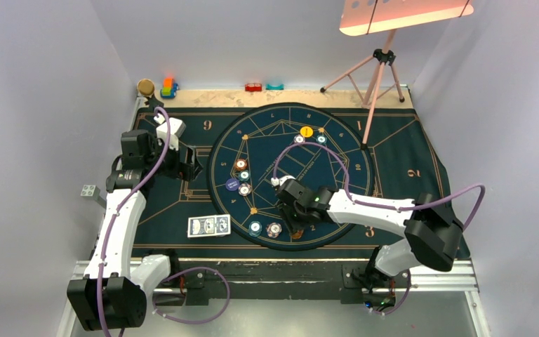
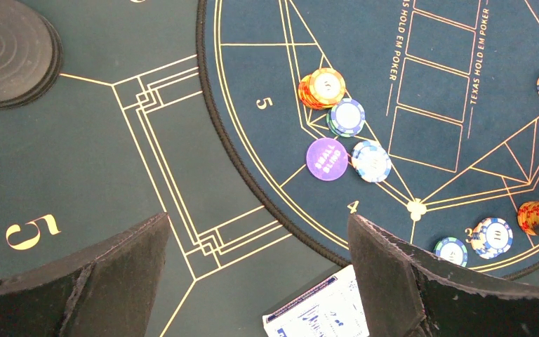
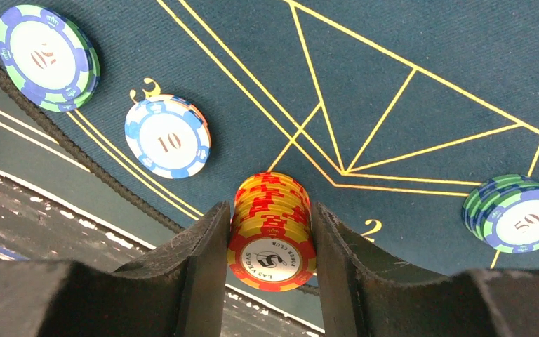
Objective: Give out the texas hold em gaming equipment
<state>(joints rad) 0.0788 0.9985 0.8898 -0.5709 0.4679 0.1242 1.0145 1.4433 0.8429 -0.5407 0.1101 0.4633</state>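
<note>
The right jaws pinch the upright orange chip stack at the round mat's near rim, while the left jaws stand spread off its left rim

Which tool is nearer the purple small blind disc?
Left. The left tool sits open just beside the purple disc; the right tool, farther off, grips an orange chip stack.
</note>
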